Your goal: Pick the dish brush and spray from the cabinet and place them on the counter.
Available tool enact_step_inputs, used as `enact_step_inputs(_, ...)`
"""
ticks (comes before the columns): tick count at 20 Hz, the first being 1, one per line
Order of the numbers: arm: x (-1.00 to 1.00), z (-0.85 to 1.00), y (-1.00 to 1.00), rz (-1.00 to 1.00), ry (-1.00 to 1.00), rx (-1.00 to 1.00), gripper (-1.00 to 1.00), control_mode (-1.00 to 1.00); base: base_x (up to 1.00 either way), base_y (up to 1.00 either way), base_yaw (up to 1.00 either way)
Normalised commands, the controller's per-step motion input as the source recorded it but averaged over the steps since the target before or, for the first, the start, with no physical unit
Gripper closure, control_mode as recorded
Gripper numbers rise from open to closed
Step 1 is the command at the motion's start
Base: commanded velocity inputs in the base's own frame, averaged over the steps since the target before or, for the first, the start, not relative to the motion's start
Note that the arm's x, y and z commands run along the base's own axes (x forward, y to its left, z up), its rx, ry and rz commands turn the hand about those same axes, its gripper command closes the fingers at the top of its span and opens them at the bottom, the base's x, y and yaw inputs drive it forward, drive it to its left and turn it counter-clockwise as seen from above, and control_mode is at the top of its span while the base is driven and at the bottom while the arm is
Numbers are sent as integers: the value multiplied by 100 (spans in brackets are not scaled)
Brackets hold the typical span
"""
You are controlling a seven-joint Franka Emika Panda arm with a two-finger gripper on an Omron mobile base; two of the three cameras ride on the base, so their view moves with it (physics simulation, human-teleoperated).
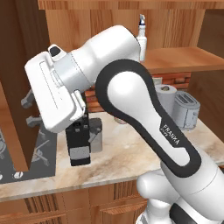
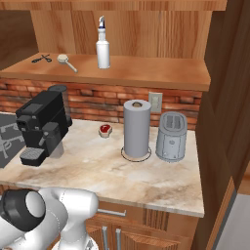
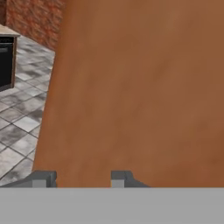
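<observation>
The dish brush (image 2: 66,61) lies on the wooden shelf of the open cabinet (image 2: 156,73), left of the upright white spray (image 2: 102,49) (image 1: 141,39). The counter (image 2: 97,171) runs below the shelf. My gripper (image 1: 30,109) is far to the left of both, up against the open brown cabinet door (image 1: 17,65). In the hand view my gripper (image 3: 81,179) faces the door panel (image 3: 140,87) at very close range. Its fingertips (image 3: 43,179) stand partly apart, and nothing shows between them.
Black scissors (image 2: 43,58) lie at the shelf's left end. On the counter stand a black coffee machine (image 2: 41,127), a grey paper towel roll (image 2: 136,127), a toaster (image 2: 171,136) and a small red item (image 2: 105,130). A stove (image 2: 7,139) lies at the left.
</observation>
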Motion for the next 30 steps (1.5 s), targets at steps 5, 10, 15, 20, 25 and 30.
enact_step_inputs(5, 13, -3, 28, -7, -2, 0, -100, -100, 0, 0, 0)
enact_step_inputs(10, 0, 0, -1, 0, 0, 0, -100, -100, 0, 0, 0)
enact_step_inputs(15, -12, 4, -21, -1, -3, 0, -100, -100, 0, 0, 0)
enact_step_inputs(20, -13, 4, -34, -2, -7, 0, -100, -100, 0, 0, 0)
enact_step_inputs(25, -8, 2, -45, -3, -8, 0, -100, -100, 0, 0, 0)
enact_step_inputs(30, -2, 0, -50, -4, -7, 1, -100, -100, 0, 0, 0)
